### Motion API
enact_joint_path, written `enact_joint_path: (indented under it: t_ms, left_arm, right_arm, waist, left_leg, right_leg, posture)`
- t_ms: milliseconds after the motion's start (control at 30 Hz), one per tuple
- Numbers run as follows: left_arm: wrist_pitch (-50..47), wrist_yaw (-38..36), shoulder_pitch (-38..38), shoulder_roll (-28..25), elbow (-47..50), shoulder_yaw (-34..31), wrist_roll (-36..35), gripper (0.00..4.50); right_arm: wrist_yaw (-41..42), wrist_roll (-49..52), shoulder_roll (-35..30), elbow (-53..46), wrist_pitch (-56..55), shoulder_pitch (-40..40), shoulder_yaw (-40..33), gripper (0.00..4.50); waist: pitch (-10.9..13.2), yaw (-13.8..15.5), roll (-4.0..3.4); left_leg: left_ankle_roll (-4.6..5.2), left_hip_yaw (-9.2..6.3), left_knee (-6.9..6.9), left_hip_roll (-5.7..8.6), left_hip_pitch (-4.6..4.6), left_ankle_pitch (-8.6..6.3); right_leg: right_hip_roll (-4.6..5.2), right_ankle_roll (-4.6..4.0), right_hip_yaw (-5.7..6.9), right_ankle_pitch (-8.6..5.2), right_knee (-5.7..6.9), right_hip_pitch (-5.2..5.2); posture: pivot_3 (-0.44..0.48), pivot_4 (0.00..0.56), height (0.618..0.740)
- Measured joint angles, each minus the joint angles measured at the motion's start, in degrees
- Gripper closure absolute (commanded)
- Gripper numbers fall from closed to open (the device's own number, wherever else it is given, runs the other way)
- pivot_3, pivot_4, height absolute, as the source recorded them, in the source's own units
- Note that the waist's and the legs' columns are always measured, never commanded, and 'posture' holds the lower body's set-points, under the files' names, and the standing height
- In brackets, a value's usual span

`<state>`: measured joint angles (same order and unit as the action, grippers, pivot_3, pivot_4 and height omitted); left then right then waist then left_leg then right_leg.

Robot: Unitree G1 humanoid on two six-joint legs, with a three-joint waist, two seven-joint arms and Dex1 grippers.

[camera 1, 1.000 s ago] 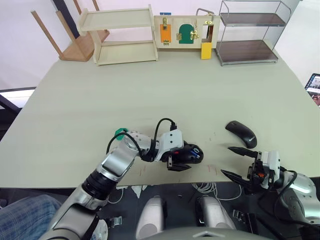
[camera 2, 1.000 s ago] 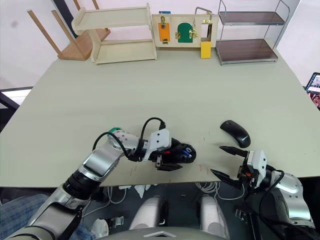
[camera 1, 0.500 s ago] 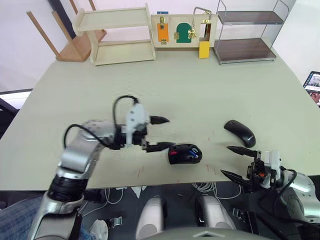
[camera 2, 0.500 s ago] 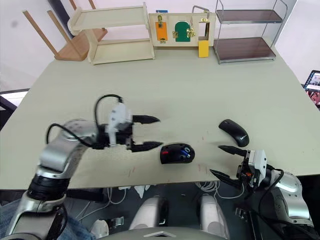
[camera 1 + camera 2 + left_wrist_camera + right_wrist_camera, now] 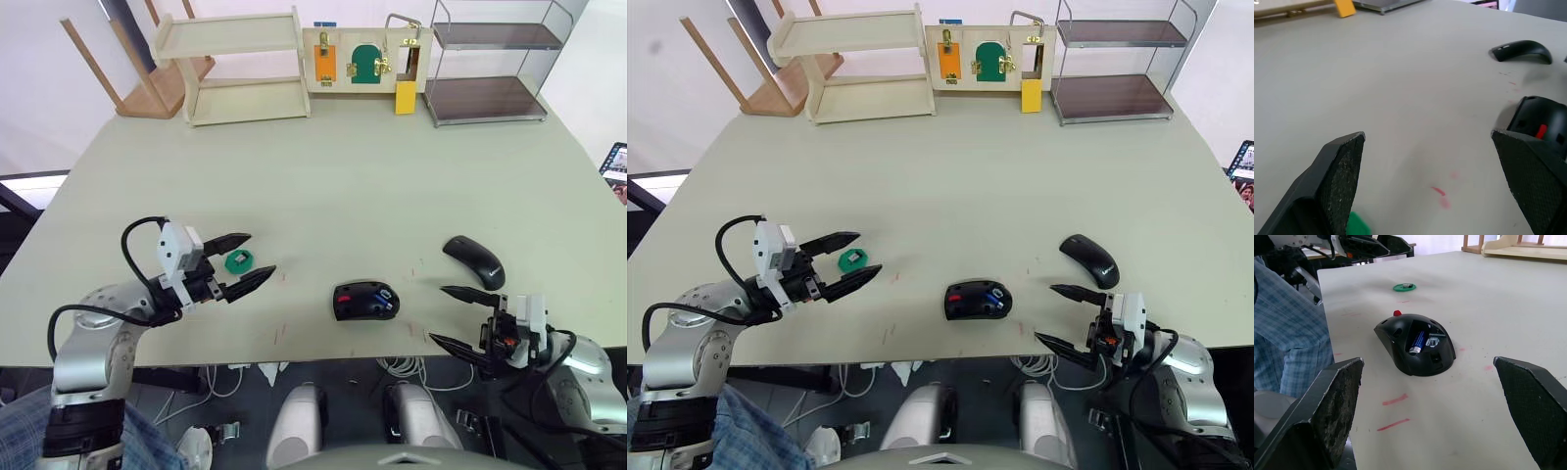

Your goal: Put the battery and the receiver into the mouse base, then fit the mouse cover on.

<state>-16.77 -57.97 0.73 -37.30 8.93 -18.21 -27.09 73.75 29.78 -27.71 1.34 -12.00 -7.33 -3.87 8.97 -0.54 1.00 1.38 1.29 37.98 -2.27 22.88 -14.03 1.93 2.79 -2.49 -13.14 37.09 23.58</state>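
The mouse base lies open-side up near the table's front edge, its red parts showing. In its compartment I see the blue battery, with a small silvery piece beside it; whether that is the receiver I cannot tell. Right of the base lies the smooth black mouse cover. My left gripper hovers open and empty well left of the base, next to a green disc. At the front right, my right gripper is open and empty, just in front of the cover.
At the table's back stand a wooden shelf, a board of latches and a wire rack. Red marks dot the table near the base. A person in blue plaid is at the front left edge.
My left gripper has left the mouse base and drawn back to the left, open, ending beside the green disc. The base now lies uncovered. The right gripper has stayed in place.
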Motion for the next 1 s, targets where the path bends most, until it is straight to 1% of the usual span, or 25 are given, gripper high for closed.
enact_joint_path:
  t_ms: [67, 167, 433, 467, 533, 600, 767, 1000]
  left_arm:
    - [0.83, 2.21, -1.05, 0.74, -1.83, -1.01, 0.25, 0.10]
    - [1.24, 3.97, -1.53, 0.46, -3.61, -1.08, 1.88, 0.10]
    - [0.60, 6.01, -1.22, -0.74, -4.09, -0.94, 3.43, 0.10]
    - [0.35, 6.21, -1.02, -1.01, -4.22, -0.88, 3.52, 0.63]
    - [-0.08, 6.76, -0.69, -1.20, -4.49, -0.72, 3.71, 1.23]
    - [-0.50, 7.27, -0.20, -1.26, -5.02, 0.33, 4.45, 2.16]
    - [-3.49, 9.93, 1.81, -2.12, -5.16, 3.18, 6.81, 2.16]
    - [-8.05, 12.12, 3.03, -3.08, -4.21, 4.59, 7.74, 2.16]
  right_arm:
    - [0.05, 0.04, 0.00, -0.04, 0.00, -0.48, 0.00, 0.00]
    - [0.09, 0.17, 0.00, -0.17, 0.01, -0.81, 0.00, 0.00]
    - [0.52, 1.00, -0.21, -0.24, 0.07, -0.83, 0.00, 0.00]
    - [0.59, 1.04, -0.26, -0.24, 0.09, -0.84, 0.00, 0.00]
    - [0.66, 1.09, -0.29, -0.25, 0.11, -0.80, 0.00, 0.00]
    - [0.73, 1.16, -0.42, -0.27, 0.15, -0.80, 0.00, 0.00]
    - [0.89, 1.24, -0.67, -0.27, 0.16, -0.66, -0.04, 0.00]
    - [1.02, 1.54, -0.67, -0.27, 0.16, -0.63, -0.05, 0.00]
  waist:
    - [0.00, -0.03, 0.00]
    - [0.00, 0.01, 0.00]
    - [0.00, -0.05, 0.01]
    - [0.00, -0.05, 0.00]
    - [0.00, -0.03, 0.00]
    - [0.00, -0.01, 0.00]
    - [0.00, -0.02, 0.00]
    - [0.00, -0.06, 0.01]
  left_leg:
    - [0.00, 0.00, 0.00, 0.00, 0.00, 0.00]
    - [0.00, 0.03, 0.00, 0.00, 0.00, 0.00]
    - [0.00, 0.03, -0.01, -0.01, 0.00, 0.00]
    - [0.00, 0.03, -0.01, -0.01, 0.00, 0.00]
    - [0.00, 0.02, -0.01, -0.01, 0.00, 0.00]
    - [0.00, 0.03, -0.01, 0.00, 0.00, 0.00]
    - [0.00, 0.03, -0.01, 0.00, 0.00, 0.00]
    - [0.00, 0.03, -0.02, -0.01, 0.00, 0.00]
  right_leg:
    - [-0.01, 0.00, 0.01, 0.00, 0.00, 0.00]
    - [-0.01, 0.00, 0.03, 0.00, 0.00, 0.00]
    - [0.00, -0.01, 0.02, 0.01, 0.00, 0.00]
    - [0.00, -0.01, 0.02, 0.01, 0.00, 0.00]
    - [0.00, -0.01, 0.03, 0.01, 0.00, 0.00]
    - [0.01, -0.01, 0.02, 0.01, 0.00, 0.00]
    - [0.00, -0.01, 0.03, 0.01, 0.00, 0.00]
    - [0.01, -0.02, 0.02, 0.01, 0.00, 0.01]
  posture:
    - [0.000, 0.150, 0.740]
    - [0.000, 0.150, 0.740]
    - [0.000, 0.150, 0.740]
    - [0.000, 0.150, 0.740]
    - [0.000, 0.150, 0.740]
    - [0.000, 0.150, 0.740]
    - [0.000, 0.150, 0.740]
    - [0.000, 0.150, 0.740]
